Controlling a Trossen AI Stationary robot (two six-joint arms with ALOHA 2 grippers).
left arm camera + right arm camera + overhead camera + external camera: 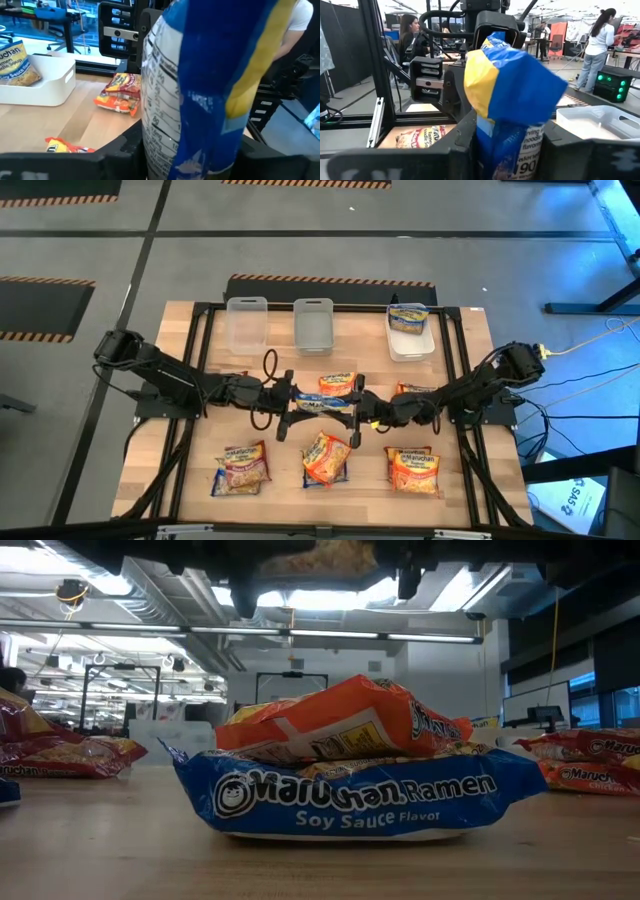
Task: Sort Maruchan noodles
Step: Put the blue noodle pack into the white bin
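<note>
A blue-and-yellow Maruchan noodle packet (322,404) hangs over the table's middle between my two grippers. My left gripper (297,404) comes from the table's left and is shut on one end. My right gripper (352,410) comes from the right and is shut on the other end. In the left wrist view the packet (200,75) fills the centre-right of the frame. In the right wrist view its crumpled blue-and-yellow end (510,85) stands between the fingers. Other packets lie flat on the table. In the low view the held packet (320,560) shows only at the top edge. My left gripper pinches the packet's left end (165,150) between its two fingers, one finger on each flat face. The fingers reach in about level from the table's left. The packet is clear of the table. My right gripper pinches the packet's right end (505,150) between its two fingers, one on each face. It reaches in about level from the table's right. The packet's crumpled end rises above the fingers.
Packets lie at the near left (240,468), near right (413,470), right of centre (415,392) and just behind the grippers (337,383). An orange packet (340,725) lies on a blue one (350,800). Two clear tubs (247,320) (313,325) and a white tub (430,345) line the far edge.
</note>
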